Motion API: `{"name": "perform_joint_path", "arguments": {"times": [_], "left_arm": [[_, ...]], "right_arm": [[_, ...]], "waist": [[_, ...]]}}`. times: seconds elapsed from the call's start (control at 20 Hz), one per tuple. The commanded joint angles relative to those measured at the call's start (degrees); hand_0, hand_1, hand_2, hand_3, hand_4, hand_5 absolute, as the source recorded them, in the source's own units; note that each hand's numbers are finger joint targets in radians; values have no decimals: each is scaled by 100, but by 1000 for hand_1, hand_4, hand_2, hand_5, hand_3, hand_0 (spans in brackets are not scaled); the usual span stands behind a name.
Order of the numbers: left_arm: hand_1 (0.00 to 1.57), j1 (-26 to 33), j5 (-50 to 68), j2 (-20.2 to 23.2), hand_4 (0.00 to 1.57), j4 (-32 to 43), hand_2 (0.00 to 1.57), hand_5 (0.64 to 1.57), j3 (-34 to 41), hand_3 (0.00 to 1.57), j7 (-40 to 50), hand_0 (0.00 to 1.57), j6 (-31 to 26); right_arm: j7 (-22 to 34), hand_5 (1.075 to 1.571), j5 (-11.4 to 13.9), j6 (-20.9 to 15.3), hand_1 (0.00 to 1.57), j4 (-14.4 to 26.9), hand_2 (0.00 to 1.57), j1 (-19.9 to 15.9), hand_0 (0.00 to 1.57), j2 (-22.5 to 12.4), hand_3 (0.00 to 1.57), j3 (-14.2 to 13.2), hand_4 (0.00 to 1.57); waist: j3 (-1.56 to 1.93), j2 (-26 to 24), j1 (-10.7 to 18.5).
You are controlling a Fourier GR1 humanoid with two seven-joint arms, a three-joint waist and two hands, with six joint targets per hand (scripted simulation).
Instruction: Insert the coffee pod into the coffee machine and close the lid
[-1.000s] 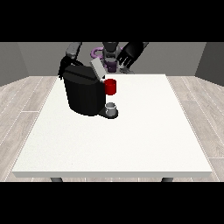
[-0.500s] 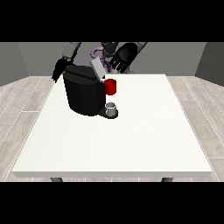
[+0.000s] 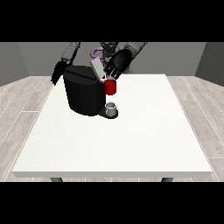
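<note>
The white table [image 3: 131, 140] carries the black coffee machine [image 3: 85, 94] just below the hand at the view's right [image 3: 117, 65], whose fingers curl beside the raised grey lid [image 3: 97, 69]. The red part [image 3: 111, 87], directly under that hand, is the machine's pod holder. Closing remains. The hand at the view's left [image 3: 58, 72] hangs relaxed beside the machine

You have one white table [image 3: 131, 144] carrying one black coffee machine [image 3: 83, 94]. On the machine sit one red pod holder and one grey cup [image 3: 111, 108]. Two black hands [image 3: 117, 65] [image 3: 58, 72] flank the machine.
</note>
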Motion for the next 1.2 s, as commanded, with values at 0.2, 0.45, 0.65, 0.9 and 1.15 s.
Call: {"name": "perform_joint_path", "arguments": {"times": [0.2, 0.45, 0.65, 0.9, 1.15], "left_arm": [[1251, -157, -66, 197, 425, 168, 1290, 1571, 43, 1217, -188, 1251, -12], [1193, 58, -7, 145, 434, 165, 1234, 1571, 52, 1191, -400, 1193, -66], [1166, -160, -121, -121, 421, 181, 1233, 1571, -40, 1193, -104, 1166, 67], [1231, -401, -61, 431, 389, 314, 1267, 1571, 178, 1211, -419, 1231, -61], [1217, -424, -119, 297, 357, 293, 1242, 1571, 143, 1195, -287, 1217, 39]], "right_arm": [[-56, 1571, -5, 2, 0, -71, 0, -134, 0, -15, 0, -8, 0], [-245, 1571, -116, 37, 0, 5, 0, 32, 0, -128, 0, -192, 165], [169, 1571, -48, -106, 0, 30, 0, -331, 0, -64, 0, -179, 0], [33, 1571, 64, -196, 0, -160, 0, -174, 0, 163, 0, 62, 0], [-25, 1571, 41, -61, 0, -65, 0, -241, 0, -41, 0, -37, 0]], "waist": [[0, 247, -84], [0, 170, 40], [0, 134, -7], [0, 386, -149], [1, 284, -98]]}}
